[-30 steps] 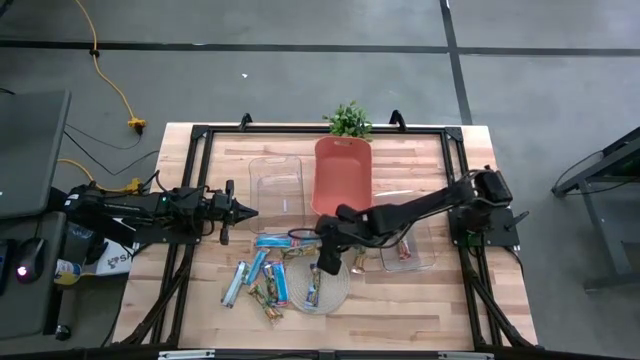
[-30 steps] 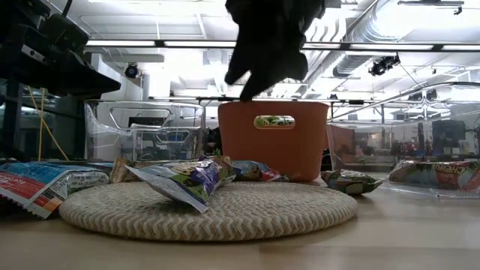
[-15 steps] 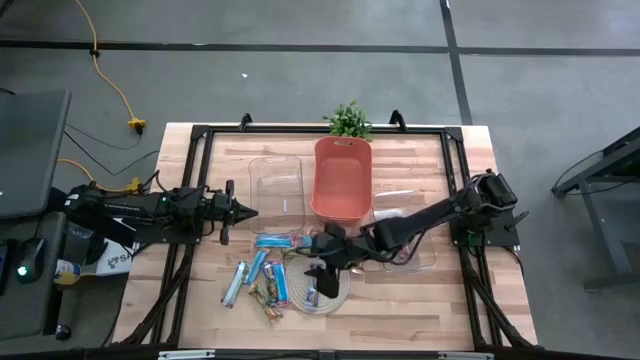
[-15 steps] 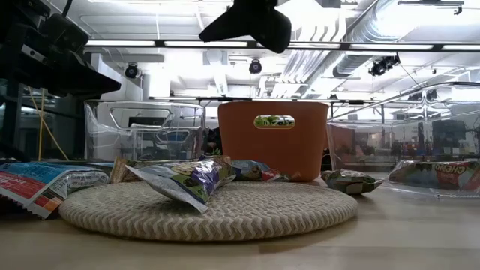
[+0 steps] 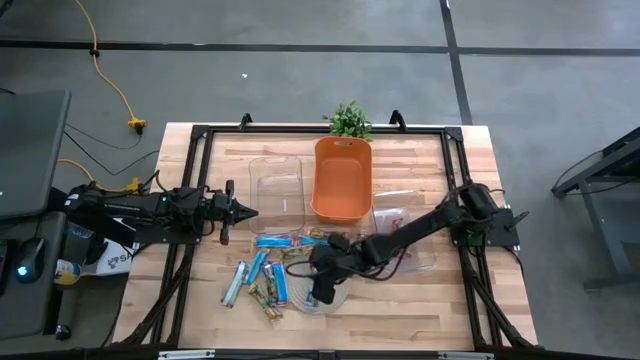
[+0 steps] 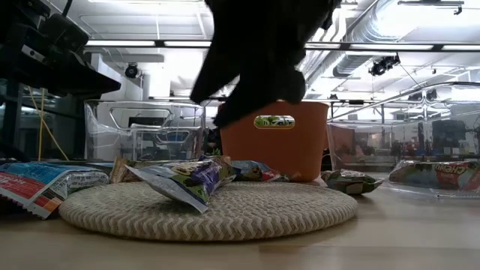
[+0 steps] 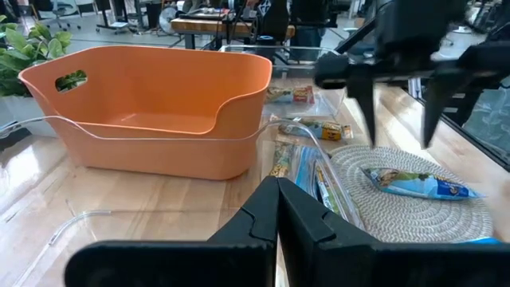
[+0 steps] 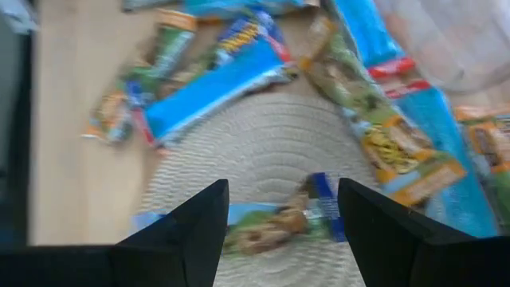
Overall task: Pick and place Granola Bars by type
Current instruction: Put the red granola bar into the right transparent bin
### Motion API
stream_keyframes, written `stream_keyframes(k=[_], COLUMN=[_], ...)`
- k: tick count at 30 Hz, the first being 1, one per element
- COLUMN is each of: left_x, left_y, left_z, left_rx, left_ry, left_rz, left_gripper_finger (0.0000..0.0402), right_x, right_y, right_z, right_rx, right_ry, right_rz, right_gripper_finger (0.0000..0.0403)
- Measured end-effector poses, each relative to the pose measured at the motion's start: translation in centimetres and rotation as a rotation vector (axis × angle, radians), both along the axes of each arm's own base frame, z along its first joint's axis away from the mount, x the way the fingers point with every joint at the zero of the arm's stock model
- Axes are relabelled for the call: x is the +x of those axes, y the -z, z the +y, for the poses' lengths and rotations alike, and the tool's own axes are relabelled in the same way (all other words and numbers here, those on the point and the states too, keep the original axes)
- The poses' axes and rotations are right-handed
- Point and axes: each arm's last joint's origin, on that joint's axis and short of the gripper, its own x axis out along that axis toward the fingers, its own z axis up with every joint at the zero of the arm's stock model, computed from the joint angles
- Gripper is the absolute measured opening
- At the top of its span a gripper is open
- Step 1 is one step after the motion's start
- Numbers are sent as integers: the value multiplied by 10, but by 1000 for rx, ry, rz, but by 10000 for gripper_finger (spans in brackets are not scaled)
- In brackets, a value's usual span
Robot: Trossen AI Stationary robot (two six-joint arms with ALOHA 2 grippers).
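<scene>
Several granola bars in light blue and green-brown wrappers lie flat on the table's near middle. One blue-green bar lies on the round woven mat, also seen from table height. My right gripper hangs open above the mat, pointing slantwise down, its fingers wide apart over this bar and clear of it. At the table's left edge, my left gripper waits shut and level, holding nothing.
An orange bin stands at the far middle, with a clear bin to its left. Another clear bin to its right holds a red-brown bar. A small plant stands at the far edge.
My right gripper has gone toward the table's near edge and come down over the woven mat, staying open. The bars have not moved.
</scene>
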Motion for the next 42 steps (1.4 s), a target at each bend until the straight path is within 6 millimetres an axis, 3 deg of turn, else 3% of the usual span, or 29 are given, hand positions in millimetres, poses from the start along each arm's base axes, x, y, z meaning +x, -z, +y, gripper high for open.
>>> stream_keyframes(k=[8,19,42], left_x=[0,0,0], left_y=[0,0,0], left_z=[0,0,0], left_rx=[0,0,0], left_ry=[0,0,0], left_rz=[0,0,0], left_gripper_finger=[1,1,1], right_x=[-1,-14,-15], right_y=[22,28,31], right_z=[-9,-16,-19], right_rx=[-117,-226,-310], right_ry=[8,120,177], right_rz=[109,224,212], right_gripper_finger=[220,220,220])
